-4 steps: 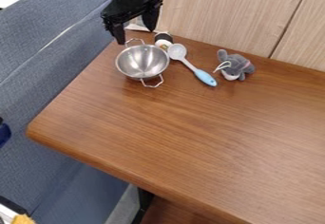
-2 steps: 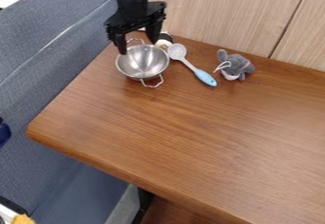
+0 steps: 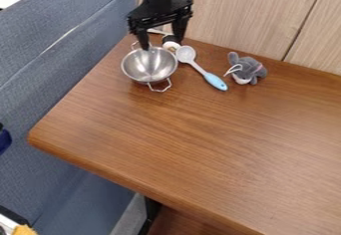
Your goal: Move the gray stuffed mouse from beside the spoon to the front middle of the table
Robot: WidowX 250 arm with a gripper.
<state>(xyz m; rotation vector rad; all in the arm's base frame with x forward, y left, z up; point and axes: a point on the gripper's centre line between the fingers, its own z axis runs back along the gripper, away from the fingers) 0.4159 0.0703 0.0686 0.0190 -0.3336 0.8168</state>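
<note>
Metal bowl (image 3: 150, 67) unmoved, near table's (image 3: 180, 129) far corner. Gripper (image 3: 162, 45) shifted rightward in view: empty, fingers apart, one at bowl's back rim, other by dark-and-white bottle (image 3: 171, 45); nothing gripped or displaced. Spoon (image 3: 200, 68) beside bowl, grey plush toy (image 3: 250, 69) beyond.

One bowl (image 3: 150, 68), one spoon (image 3: 199, 68), one plush (image 3: 250, 70)

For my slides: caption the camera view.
Open claw at far side of metal bowl, near spoon and plush toy.
</note>
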